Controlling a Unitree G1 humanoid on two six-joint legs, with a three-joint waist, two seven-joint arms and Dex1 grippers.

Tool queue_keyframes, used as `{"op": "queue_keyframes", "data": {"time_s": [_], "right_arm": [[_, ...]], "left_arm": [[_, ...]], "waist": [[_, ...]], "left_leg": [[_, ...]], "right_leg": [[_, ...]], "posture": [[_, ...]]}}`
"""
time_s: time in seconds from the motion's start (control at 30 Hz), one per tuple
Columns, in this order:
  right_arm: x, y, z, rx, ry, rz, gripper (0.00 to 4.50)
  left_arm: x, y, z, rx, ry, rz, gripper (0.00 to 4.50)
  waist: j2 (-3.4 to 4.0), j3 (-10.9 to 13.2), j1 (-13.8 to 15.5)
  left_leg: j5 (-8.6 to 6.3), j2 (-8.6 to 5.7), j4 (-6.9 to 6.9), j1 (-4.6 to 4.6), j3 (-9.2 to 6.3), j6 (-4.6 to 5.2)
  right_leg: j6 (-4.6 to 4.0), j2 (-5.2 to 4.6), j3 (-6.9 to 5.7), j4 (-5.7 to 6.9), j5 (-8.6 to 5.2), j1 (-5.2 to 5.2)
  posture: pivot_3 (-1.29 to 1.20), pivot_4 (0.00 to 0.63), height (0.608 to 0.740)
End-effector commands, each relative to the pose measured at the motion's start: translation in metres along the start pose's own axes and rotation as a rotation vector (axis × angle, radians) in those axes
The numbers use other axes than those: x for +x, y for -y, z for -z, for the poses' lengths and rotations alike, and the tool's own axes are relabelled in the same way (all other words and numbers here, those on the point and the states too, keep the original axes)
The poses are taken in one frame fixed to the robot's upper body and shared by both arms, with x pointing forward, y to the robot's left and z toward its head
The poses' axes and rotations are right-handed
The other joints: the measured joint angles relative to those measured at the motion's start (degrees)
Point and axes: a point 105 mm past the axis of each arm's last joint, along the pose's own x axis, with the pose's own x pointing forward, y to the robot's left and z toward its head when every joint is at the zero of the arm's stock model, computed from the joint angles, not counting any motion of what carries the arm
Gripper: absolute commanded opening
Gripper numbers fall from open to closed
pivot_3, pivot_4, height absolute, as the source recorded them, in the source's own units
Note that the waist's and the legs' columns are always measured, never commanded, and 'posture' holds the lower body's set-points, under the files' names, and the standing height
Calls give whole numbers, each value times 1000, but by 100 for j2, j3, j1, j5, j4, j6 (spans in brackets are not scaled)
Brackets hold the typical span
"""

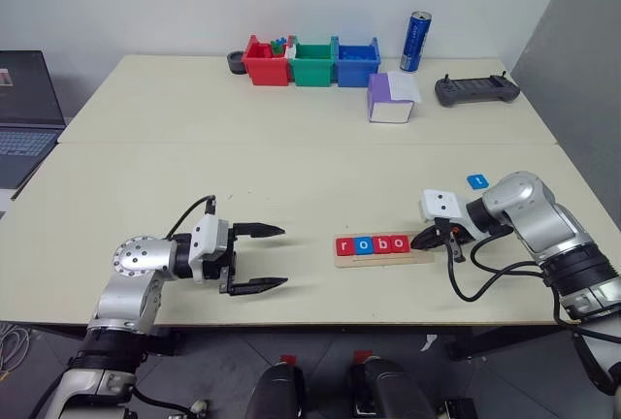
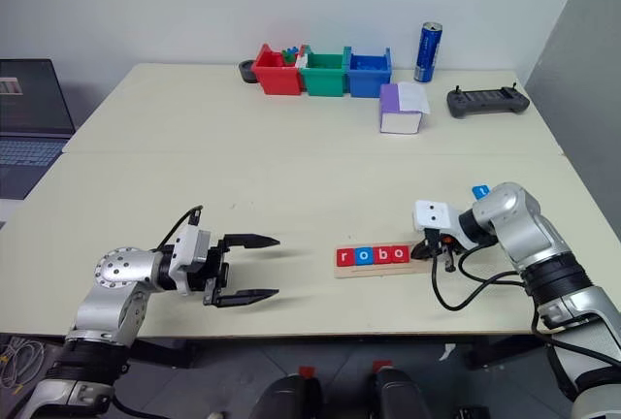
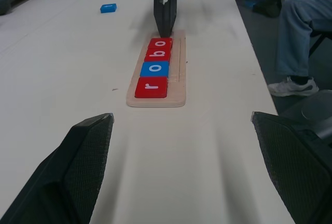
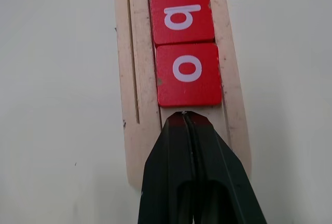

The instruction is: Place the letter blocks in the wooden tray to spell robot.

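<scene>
Wooden tray (image 1: pixel 380 260) holds four letter blocks (image 1: pixel 373 244); right end effector (image 1: pixel 425 240) pinched empty, left (image 1: pixel 275 258) wide.

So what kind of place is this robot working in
Probably a lab or office test room: plain white tables against a bare wall, an open laptop, a handheld controller, and a seated person's leg beside the table.

Left gripper (image 1: pixel 275 257) is held level, pointing to the right, fingers spread wide and empty. Right gripper (image 1: pixel 419 241) angles downward to the left, fingers pressed together.
</scene>
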Motion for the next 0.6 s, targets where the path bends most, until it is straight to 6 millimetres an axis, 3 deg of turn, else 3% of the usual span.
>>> {"op": "queue_keyframes", "data": {"time_s": [0.03,0.13,0.27,0.33,0.43,0.5,0.6], "right_arm": [[0,2,-10,-26,23,8,39],[-3,3,-11,-36,18,18,39],[-25,15,7,-30,-67,102,39],[-41,24,6,16,-30,182,39],[-75,49,-8,180,161,386,39],[-104,73,-3,304,264,619,39],[-120,81,21,451,290,781,932]], "left_arm": [[-2,-2,-9,36,7,-6,4500],[-2,-2,-9,37,7,-5,4500],[-3,-2,-9,38,4,-7,4500],[-3,-2,-9,40,3,-9,4500],[-5,-1,-9,40,2,-15,4500],[-5,-1,-9,39,3,-18,4500],[-5,0,-9,37,5,-23,4500]], "waist": [[0,0,0],[0,0,-3],[0,0,8],[0,0,15],[0,0,6],[0,0,-14],[-3,-2,3]], "left_leg": [[0,0,0,0,0,0],[0,1,0,1,0,0],[0,0,0,0,0,0],[0,-2,1,-1,0,0],[0,-2,0,-2,1,0],[0,-1,-1,-1,2,-1],[1,0,-2,1,-2,-2]], "right_leg": [[0,0,0,0,0,0],[0,0,0,0,0,0],[0,0,0,0,0,0],[0,-1,1,-1,0,0],[0,-1,2,-2,0,-1],[0,-1,3,0,0,-2],[-3,-1,1,2,-1,0]], "posture": [[0,150,740],[0,150,740],[0,150,740],[0,150,740],[0,150,740],[0,150,740],[0,150,740]]}}
